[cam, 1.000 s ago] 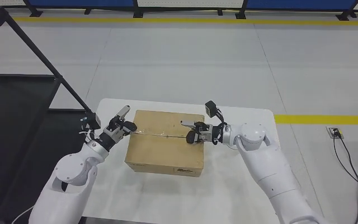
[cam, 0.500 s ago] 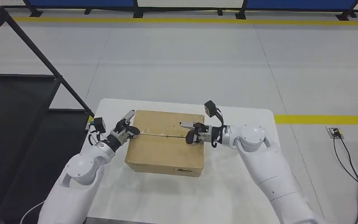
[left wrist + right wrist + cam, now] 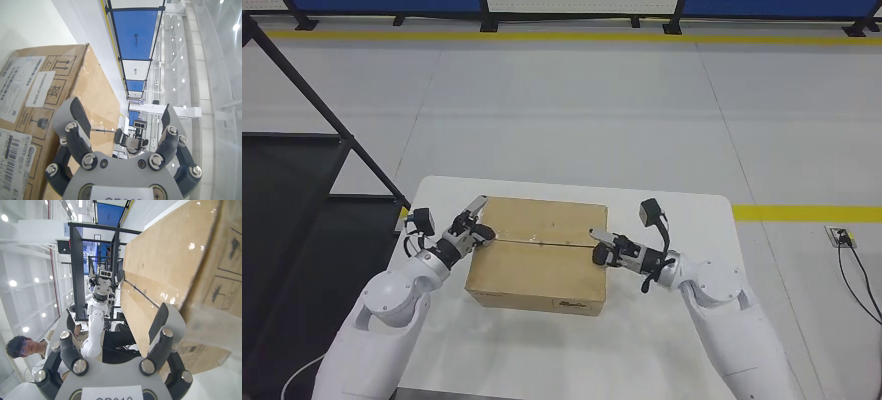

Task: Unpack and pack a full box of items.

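A closed brown cardboard box [image 3: 537, 255] stands mid-table, its two top flaps meeting at a taped seam [image 3: 542, 242]. My left gripper [image 3: 481, 219] is open at the box's left end, level with the seam. In the left wrist view this gripper [image 3: 122, 117] has one finger [image 3: 80, 115] against the top edge of the labelled end of the box [image 3: 47, 85]. My right gripper [image 3: 599, 248] is open at the box's right end. In the right wrist view it [image 3: 113, 323] holds nothing, and one pad [image 3: 159, 321] lies close to the seam's end.
The white table [image 3: 662, 330] has free room to the right of the box and in front of it. A black frame [image 3: 312, 110] and a dark panel [image 3: 292, 220] stand just off the table's left side.
My right gripper has drawn back from above the box's top to its right end. My left gripper has shifted slightly closer to the left end.
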You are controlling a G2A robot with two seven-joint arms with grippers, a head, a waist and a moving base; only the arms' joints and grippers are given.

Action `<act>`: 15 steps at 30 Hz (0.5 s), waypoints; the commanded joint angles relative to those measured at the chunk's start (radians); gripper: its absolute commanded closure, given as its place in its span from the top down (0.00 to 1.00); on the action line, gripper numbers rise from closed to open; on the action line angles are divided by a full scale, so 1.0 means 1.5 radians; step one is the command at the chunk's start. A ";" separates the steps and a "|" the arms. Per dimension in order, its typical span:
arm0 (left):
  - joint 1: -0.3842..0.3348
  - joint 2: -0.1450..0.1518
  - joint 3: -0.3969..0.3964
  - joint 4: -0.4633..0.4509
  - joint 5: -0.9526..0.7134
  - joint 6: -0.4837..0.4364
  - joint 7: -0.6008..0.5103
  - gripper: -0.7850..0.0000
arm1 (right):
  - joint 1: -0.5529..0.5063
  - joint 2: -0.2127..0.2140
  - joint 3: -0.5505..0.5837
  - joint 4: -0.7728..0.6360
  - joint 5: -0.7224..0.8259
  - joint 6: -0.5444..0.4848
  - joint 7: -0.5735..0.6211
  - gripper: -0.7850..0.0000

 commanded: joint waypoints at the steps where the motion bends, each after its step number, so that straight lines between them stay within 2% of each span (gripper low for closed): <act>1: -0.001 -0.001 0.000 0.001 0.000 0.001 -0.004 1.00 | -0.042 0.004 0.016 -0.038 -0.008 0.006 -0.031 1.00; 9: -0.005 -0.003 0.002 0.005 0.006 0.004 -0.014 1.00 | -0.173 0.012 0.048 -0.139 -0.030 0.008 -0.171 1.00; 15: -0.006 -0.005 0.003 0.004 0.009 0.005 -0.018 1.00 | -0.203 0.010 0.036 -0.139 -0.039 0.038 -0.248 1.00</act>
